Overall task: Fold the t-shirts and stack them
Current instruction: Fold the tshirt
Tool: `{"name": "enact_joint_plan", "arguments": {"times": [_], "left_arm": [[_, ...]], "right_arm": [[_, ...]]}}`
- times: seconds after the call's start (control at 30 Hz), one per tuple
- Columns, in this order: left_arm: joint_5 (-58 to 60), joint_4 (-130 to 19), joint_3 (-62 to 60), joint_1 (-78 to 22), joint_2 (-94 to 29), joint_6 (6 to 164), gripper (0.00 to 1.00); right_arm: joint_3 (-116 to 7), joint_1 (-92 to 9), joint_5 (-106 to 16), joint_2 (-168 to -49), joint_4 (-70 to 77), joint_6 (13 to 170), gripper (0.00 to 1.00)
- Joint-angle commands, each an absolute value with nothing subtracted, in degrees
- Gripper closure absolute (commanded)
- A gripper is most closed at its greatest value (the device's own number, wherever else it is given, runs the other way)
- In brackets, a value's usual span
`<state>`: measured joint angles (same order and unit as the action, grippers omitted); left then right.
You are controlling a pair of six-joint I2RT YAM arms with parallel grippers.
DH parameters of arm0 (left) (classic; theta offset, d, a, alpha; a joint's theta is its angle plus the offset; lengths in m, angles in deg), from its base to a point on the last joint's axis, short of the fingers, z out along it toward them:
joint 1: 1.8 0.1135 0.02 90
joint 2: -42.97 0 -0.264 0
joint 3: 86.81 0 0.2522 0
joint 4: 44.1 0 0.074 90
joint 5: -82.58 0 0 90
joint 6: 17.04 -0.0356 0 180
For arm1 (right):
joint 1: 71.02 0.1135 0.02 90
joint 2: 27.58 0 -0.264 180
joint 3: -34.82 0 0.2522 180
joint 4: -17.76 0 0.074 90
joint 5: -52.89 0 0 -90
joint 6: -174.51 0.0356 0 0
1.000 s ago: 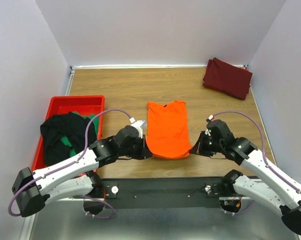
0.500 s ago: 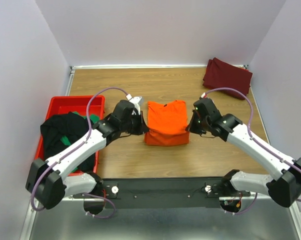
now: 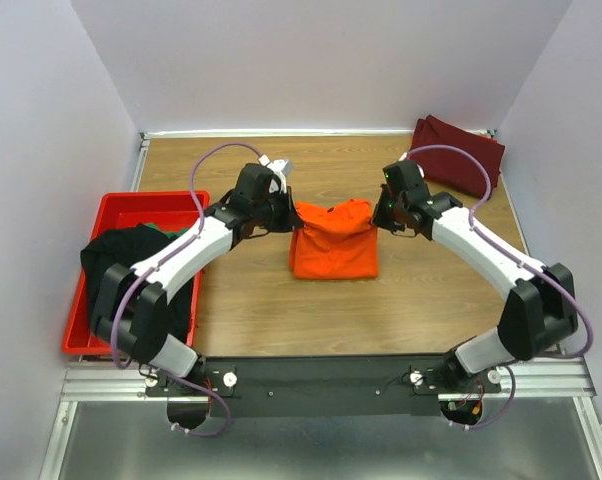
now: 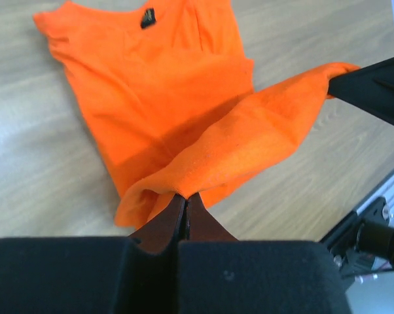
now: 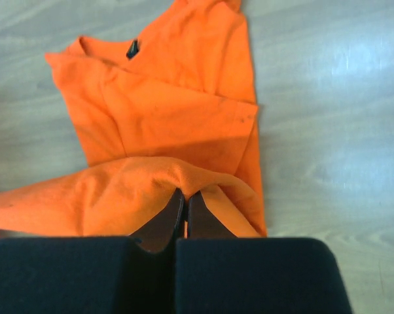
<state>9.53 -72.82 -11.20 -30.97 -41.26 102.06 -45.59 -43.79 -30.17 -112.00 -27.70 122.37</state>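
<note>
The bright orange t-shirt (image 3: pixel 333 245) lies mid-table, its bottom hem lifted and carried over the body toward the collar. My left gripper (image 3: pixel 289 212) is shut on the hem's left corner; in the left wrist view (image 4: pixel 186 195) the cloth (image 4: pixel 184 98) hangs from its tips. My right gripper (image 3: pixel 379 214) is shut on the hem's right corner, as the right wrist view (image 5: pixel 185 193) shows over the shirt (image 5: pixel 177 124). A folded dark maroon t-shirt (image 3: pixel 459 153) lies at the far right corner. Black (image 3: pixel 116 268) and green (image 3: pixel 133 281) shirts sit in the bin.
A red bin (image 3: pixel 151 205) stands at the table's left edge with the black and green cloth heaped in it. White walls close the table on three sides. The black rail with the arm bases runs along the near edge (image 3: pixel 321 380).
Both grippers have carried the orange shirt's bottom hem from the near edge away toward the collar, folding the shirt roughly in half; both arms now reach further across the table.
</note>
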Motion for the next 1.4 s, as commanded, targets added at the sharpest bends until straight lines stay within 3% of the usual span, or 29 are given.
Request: {"name": "enact_joint_plan", "arguments": {"times": [0.0,0.2,0.37,0.47,0.5,0.53,0.6,0.63,0.7,0.73,0.8,0.9,0.93,1.03,1.37], "left_arm": [[12.26,-69.73,-6.17,-28.61,-46.76,101.35,1.0],[14.8,-67.35,0.24,-25.8,-57.39,102.31,1.0],[14.64,-64.28,3.84,-23.95,-64.41,103.89,1.0],[14.29,-62.17,5.69,-22.1,-67.15,104.6,0.99],[14.02,-61.9,6.23,-21.75,-67.59,104.6,0.94],[14.11,-61.47,6.67,-20.62,-68.03,104.6,0.81],[14.2,-61.55,7.72,-19.29,-68.48,104.78,0.67],[13.94,-61.29,7.73,-18.85,-68.04,104.78,0.48],[12.97,-61.11,7.46,-17.71,-65.93,104.69,0.41],[12.44,-61.63,7.46,-17.62,-65.06,104.43,0.31],[9.73,-63.3,8.33,-17.62,-63.56,103.9,0.32],[9.02,-65.59,8.78,-18.23,-62.68,104.42,0.56],[8.31,-66.29,8.87,-19.8,-62.59,104.34,0.73],[4.81,-70.32,10.01,-23.31,-62.85,104.25,1.0],[1.55,-72.88,14.22,-26.76,-71.55,104.69,1.0]], "right_arm": [[-50.03,-46.58,-33.67,-116.69,-22.99,119.4,1.0],[-54.69,-50.8,-36.84,-126.96,-19.65,117.47,0.99],[-62.93,-52.55,-40.35,-137.07,-15.87,114.58,0.85],[-69.96,-53.35,-41.77,-143.93,-15.69,112.55,0.7],[-71.91,-53.52,-41.68,-145.07,-15.69,112.28,0.63],[-73.32,-53.7,-41.59,-147.09,-15.78,111.85,0.51],[-75.87,-54.58,-41.33,-148.16,-15.86,111.75,0.4],[-76.84,-54.75,-41.24,-148.08,-15.86,111.67,0.31],[-76.5,-55.2,-40.45,-146.15,-15.86,111.23,0.28],[-74.93,-55.2,-39.84,-145.18,-15.86,110.44,0.28],[-72.82,-55.2,-40.01,-142.02,-15.78,110.52,0.3],[-67.37,-54.67,-42.12,-138.33,-15.25,111.05,0.39],[-66.14,-54.41,-42.03,-137.62,-14.64,110.96,0.45],[-62.0,-52.83,-42.47,-136.39,-13.06,110.35,0.5],[-65.59,-51.94,-43.09,-144.64,-11.65,108.24,0.54]]}}
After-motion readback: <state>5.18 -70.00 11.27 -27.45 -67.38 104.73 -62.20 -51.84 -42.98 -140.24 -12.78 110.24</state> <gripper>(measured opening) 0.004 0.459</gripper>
